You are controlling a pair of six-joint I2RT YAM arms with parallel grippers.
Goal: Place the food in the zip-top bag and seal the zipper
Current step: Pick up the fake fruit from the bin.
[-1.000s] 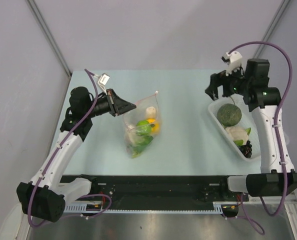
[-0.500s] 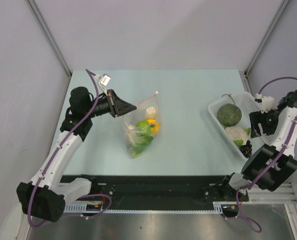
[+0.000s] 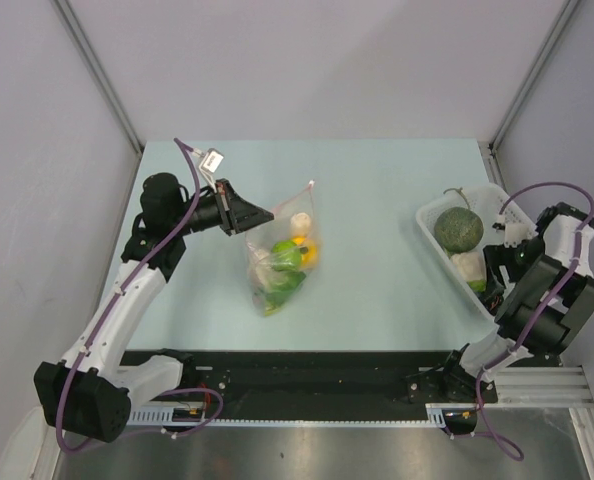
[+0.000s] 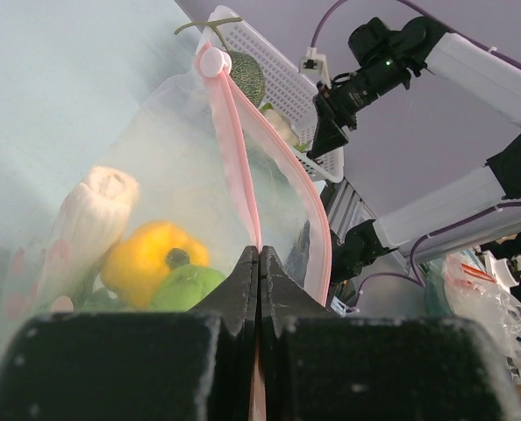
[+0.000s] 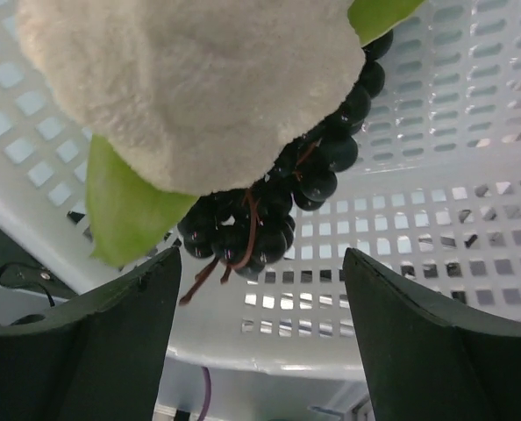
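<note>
At the right edge of the table [image 3: 377, 190], right gripper [image 5: 260, 272] is hovering spread over grape bunch [image 5: 274, 215] in basket [image 5: 453, 114]; left gripper [image 4: 259, 263] is pinching zipper [image 4: 234, 149], holding zip-top bag [image 3: 277, 262] up for loading.

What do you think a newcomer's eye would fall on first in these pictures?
Probably the clear zip-top bag left of the table's centre, bulging with yellow and green food, with the left gripper shut on its pink zipper. Next, the white basket at the right edge, where the open right gripper hangs over a grape bunch beside a pale white piece.
</note>
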